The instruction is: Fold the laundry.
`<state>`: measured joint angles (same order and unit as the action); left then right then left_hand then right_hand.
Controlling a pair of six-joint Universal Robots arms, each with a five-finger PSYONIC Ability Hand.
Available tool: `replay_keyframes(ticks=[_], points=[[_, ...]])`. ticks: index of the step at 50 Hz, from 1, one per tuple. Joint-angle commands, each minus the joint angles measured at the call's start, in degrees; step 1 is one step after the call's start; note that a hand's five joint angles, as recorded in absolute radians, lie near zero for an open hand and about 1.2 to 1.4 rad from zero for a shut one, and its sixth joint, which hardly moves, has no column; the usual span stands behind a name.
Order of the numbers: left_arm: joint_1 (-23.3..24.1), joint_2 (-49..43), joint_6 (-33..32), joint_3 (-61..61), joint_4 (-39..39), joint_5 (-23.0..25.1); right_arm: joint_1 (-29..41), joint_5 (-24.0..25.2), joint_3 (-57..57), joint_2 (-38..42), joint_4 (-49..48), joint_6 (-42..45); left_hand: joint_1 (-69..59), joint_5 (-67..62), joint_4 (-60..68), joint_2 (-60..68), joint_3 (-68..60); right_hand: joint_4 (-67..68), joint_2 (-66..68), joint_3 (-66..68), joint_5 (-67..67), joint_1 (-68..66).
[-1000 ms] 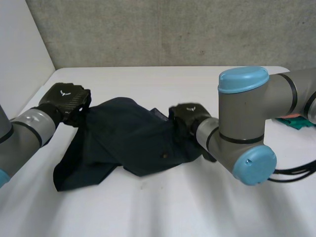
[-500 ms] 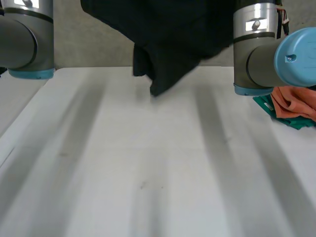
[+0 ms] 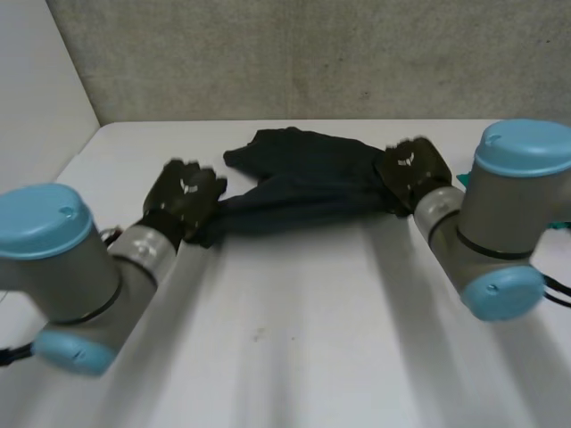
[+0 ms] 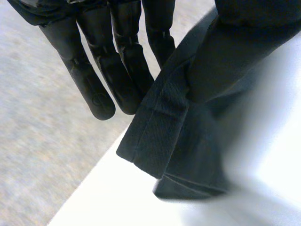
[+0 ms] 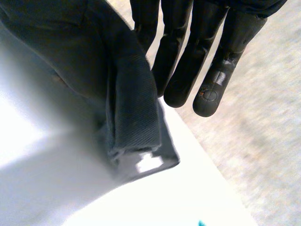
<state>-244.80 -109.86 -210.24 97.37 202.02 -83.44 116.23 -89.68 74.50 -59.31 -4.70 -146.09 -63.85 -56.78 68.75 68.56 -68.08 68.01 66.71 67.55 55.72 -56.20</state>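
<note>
A dark navy garment point(image 3: 303, 183) is held over the white table point(image 3: 294, 339), pulled into a long band between my two hands. My left hand point(image 3: 183, 198) grips its left end. In the left wrist view a hemmed corner of the garment point(image 4: 178, 141) hangs beside the straight fingers point(image 4: 108, 70), pinched at the thumb side. My right hand point(image 3: 410, 169) grips the right end. There the folded edge of the garment point(image 5: 127, 103) runs alongside the straight fingers point(image 5: 188, 61). A bunched part of the cloth sits at the back, near the table's far edge.
A sliver of teal cloth point(image 3: 461, 179) shows just past my right hand. A grey wall point(image 3: 312, 53) rises behind the table's far edge, and a white wall point(image 3: 36, 107) stands at the left. Bare table stretches in front of the garment.
A second ago the garment lay crumpled between the hands. Both hands then swung it high off the table and have brought it down farther back, stretched out.
</note>
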Motion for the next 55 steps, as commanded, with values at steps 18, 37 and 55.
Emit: replay_keyframes(ticks=[18,37,55], points=[[4.1,14.7,-12.9,9.1,-40.8,0.5,-2.5,0.5,22.2,-16.7,32.5,14.8,-16.1,-13.2,11.2,11.4,-11.9,12.0,13.3,12.5,14.3,-23.8],[-0.8,7.3,-7.8,-6.6,-23.4,0.7,-5.8,0.4,26.6,-16.9,24.8,14.8,40.0,42.9,-44.9,-44.7,44.2,12.0,13.3,12.5,14.3,-23.8],[-2.4,-22.0,-1.4,-23.5,-15.5,11.1,-6.5,0.5,27.3,-16.9,16.1,10.3,24.9,27.8,-29.8,-29.6,29.1,12.0,13.3,12.5,14.3,-23.8]])
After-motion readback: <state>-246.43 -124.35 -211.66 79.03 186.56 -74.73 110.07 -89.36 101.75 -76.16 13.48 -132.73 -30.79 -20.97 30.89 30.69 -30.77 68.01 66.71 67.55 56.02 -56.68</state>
